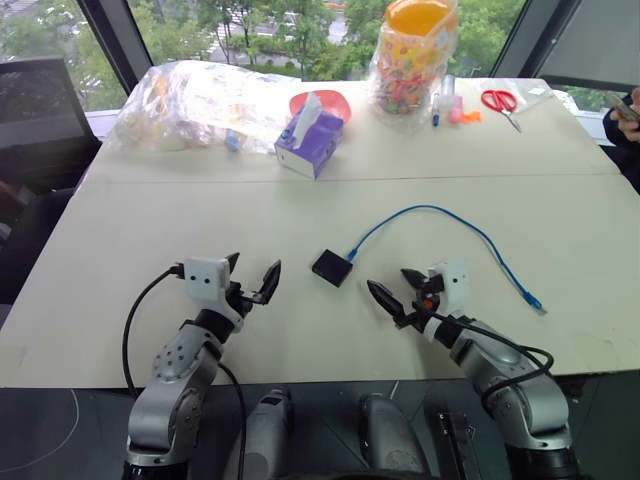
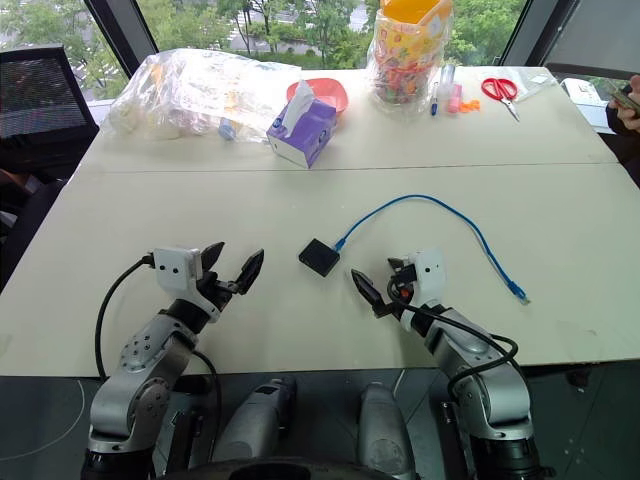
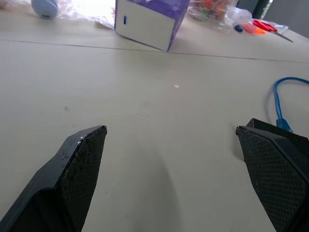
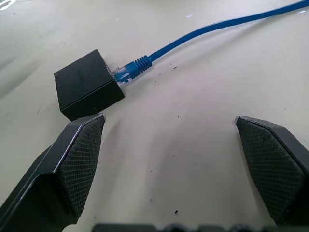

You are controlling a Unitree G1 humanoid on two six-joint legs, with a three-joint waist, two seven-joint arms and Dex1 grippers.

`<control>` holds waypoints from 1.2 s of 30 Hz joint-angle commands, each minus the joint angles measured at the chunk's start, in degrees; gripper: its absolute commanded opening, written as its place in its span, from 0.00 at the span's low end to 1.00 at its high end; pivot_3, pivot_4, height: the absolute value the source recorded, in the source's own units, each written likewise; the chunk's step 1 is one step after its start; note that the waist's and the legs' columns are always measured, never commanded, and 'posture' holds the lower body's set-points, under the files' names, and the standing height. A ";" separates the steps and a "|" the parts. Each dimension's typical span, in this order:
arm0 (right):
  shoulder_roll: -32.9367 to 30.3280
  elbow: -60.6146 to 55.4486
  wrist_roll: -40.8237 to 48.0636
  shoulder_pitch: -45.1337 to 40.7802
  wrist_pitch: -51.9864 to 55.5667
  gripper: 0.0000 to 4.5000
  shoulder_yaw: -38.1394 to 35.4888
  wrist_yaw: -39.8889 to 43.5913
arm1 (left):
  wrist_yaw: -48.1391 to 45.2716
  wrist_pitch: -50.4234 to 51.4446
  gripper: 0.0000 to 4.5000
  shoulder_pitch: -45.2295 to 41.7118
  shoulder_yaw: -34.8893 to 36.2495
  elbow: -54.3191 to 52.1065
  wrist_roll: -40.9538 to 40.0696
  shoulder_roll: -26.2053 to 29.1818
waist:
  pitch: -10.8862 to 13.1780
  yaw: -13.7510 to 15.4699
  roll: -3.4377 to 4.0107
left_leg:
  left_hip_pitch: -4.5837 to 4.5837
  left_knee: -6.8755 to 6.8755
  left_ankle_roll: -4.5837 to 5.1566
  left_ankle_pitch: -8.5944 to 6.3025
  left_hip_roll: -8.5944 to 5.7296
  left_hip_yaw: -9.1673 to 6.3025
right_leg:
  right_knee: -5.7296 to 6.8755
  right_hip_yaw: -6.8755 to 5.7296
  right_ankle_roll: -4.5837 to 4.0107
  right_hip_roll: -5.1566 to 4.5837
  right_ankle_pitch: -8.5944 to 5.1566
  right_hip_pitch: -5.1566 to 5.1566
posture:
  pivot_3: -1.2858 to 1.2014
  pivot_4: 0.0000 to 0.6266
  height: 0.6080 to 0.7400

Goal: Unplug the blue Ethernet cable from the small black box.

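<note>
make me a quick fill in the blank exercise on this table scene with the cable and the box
1. The blue Ethernet cable is ____ into the small black box.
2. Both the left gripper and the right gripper have their jaws ____.
3. The small black box lies on the table ____ the two grippers.
4. The tissue box is ____ in colour.

Missing words: plugged; open; between; purple

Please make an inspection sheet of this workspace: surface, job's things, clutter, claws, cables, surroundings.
Surface: pale table, seam across.
Job's things: blue Ethernet cable plugged into small black box; free end lies on the table.
Clutter: purple tissue box, plastic bags, red bowl, candy jar, red scissors, along the far edge.
Claws: left claw open; right claw open, empty, near the box.
Cables: black arm cables.
Surroundings: windows, trees outside.
</note>
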 commanded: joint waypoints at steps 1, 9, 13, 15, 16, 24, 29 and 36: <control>-0.54 -2.41 0.87 -0.25 -0.28 1.00 -0.69 0.43 | -0.30 -0.19 1.00 -0.36 -0.08 -0.49 0.03 0.27 | 0.00 0.00 0.00 | 0.00 0.00 0.00 0.00 0.00 0.00 | 0.00 0.00 0.00 0.00 0.00 0.00 | 0.52 0.24 0.91; -3.61 -1.24 1.76 -3.68 0.52 1.00 -1.48 3.29 | -3.69 0.24 1.00 0.13 0.07 -0.68 -1.62 2.25 | 0.00 -0.03 0.00 | 0.00 0.01 0.00 0.00 0.00 0.00 | 0.00 0.00 0.00 0.00 0.00 0.00 | 0.52 0.24 0.91; -8.24 0.22 4.21 -8.89 2.72 1.00 -2.17 8.46 | -8.49 3.57 1.00 -1.08 1.33 -0.38 -5.23 6.26 | 0.00 -0.05 0.00 | 0.01 0.01 0.00 0.00 0.00 0.00 | 0.01 0.00 0.00 0.00 0.00 0.01 | 0.52 0.24 0.91; -11.79 0.71 5.82 -11.93 4.75 1.00 -1.89 12.29 | -11.26 6.79 1.00 -1.88 2.44 -0.77 -8.45 9.01 | 0.00 -0.05 0.01 | 0.01 0.02 0.01 0.01 0.00 0.00 | 0.01 -0.01 0.00 0.00 0.00 0.01 | 0.52 0.24 0.91; -13.57 1.06 6.12 -13.42 5.36 1.00 -1.48 14.15 | -12.54 7.95 1.00 -2.38 3.09 -0.90 -9.80 10.40 | 0.00 -0.05 0.01 | 0.01 0.02 0.01 0.01 0.00 0.01 | 0.01 0.00 0.00 0.00 0.00 0.01 | 0.52 0.24 0.91; -25.73 13.60 -3.58 -32.59 -3.32 1.00 9.68 31.43 | -22.51 16.37 1.00 -9.22 12.69 3.23 -19.69 24.37 | 0.03 -0.34 0.01 | 0.06 0.05 0.02 0.01 0.02 0.02 | 0.09 -0.04 0.00 0.02 0.00 -0.01 | 0.52 0.24 0.91; -24.83 26.02 -11.99 -45.24 -13.06 1.00 18.82 41.40 | -25.02 16.27 1.00 -14.98 11.55 7.68 -19.16 26.96 | 0.05 -0.36 -0.03 | 0.08 0.03 0.02 0.01 0.00 0.04 | 0.01 -0.03 0.01 0.01 0.00 0.05 | 0.52 0.24 0.91; -19.66 50.29 -30.40 -61.24 -39.46 1.00 33.34 51.15 | -25.96 14.96 1.00 -19.93 8.53 10.07 -16.61 26.34 | 0.08 -0.63 -0.05 | 0.08 -0.04 0.00 0.02 0.00 0.04 | 0.08 -0.03 0.14 0.04 0.06 0.00 | 0.52 0.24 0.91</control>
